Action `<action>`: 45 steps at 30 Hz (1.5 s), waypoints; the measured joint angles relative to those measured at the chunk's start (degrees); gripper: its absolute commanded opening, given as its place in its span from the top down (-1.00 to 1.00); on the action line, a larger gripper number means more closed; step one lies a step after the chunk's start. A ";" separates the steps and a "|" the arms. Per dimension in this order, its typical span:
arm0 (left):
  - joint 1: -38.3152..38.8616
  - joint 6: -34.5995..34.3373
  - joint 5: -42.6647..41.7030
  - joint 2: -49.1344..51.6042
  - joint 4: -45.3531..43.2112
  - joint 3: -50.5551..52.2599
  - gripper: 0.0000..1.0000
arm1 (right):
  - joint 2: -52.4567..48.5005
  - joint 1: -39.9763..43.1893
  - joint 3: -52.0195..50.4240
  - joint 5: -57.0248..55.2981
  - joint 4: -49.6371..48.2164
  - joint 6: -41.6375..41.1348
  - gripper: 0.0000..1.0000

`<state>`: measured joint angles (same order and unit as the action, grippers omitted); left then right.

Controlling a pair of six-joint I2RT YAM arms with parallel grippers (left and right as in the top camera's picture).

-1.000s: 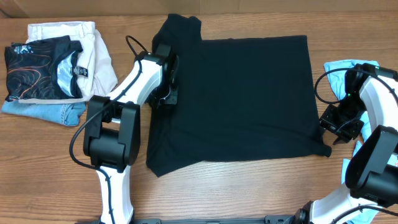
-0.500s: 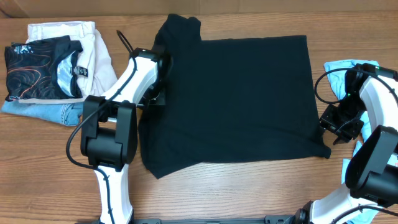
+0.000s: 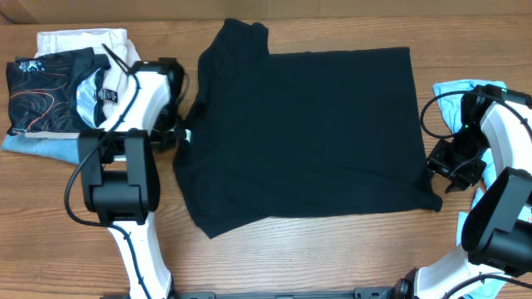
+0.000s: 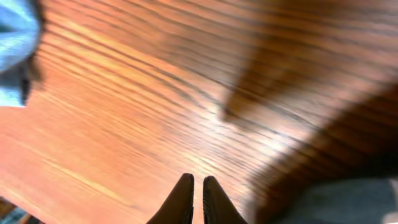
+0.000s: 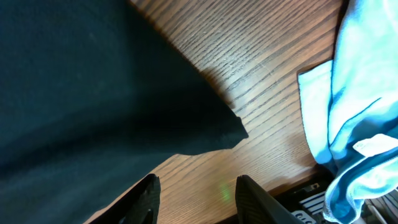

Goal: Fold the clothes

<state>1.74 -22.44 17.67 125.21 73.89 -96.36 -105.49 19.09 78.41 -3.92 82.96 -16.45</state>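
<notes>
Overhead, the black shirt [image 3: 307, 133] was seen spread flat across the middle of the tabletop [image 3: 316, 249]. The left arm [image 3: 137, 100] was bent at the shirt's left edge, the right arm [image 3: 507, 133] at its lower right corner. A folded pile [image 3: 66, 91] was stacked far left; its neck tag could not be read. The left gripper [image 4: 194, 199] was blurred, fingers pressed together; the right gripper [image 5: 196, 196] was held apart above the shirt's corner.

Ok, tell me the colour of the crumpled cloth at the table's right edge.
Light blue. The crumpled cloth shows best in the right wrist view.
</notes>
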 measured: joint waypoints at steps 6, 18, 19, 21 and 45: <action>0.42 0.00 -1.90 -5.16 1.20 -2.99 0.47 | 0.00 0.00 -0.02 0.11 -0.15 -0.02 0.13; 1.84 -0.09 -14.88 -14.29 15.58 -2.82 0.38 | 0.02 0.00 -0.02 0.09 -0.24 -0.02 0.12; 2.27 -0.09 -15.19 -14.29 16.22 -2.12 0.37 | 0.02 0.00 -0.02 0.11 -0.24 -0.02 0.12; 3.17 -0.09 -15.65 -14.29 16.39 -0.44 0.37 | 0.02 0.00 -0.02 0.13 -0.22 0.00 0.12; 9.09 -6.21 -27.96 -34.25 -14.08 47.19 0.35 | 0.02 0.00 -0.09 0.13 -0.24 0.15 -0.10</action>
<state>10.83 -28.64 -10.28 90.96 59.81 -49.17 -105.47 19.09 78.32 -3.79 82.72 -16.29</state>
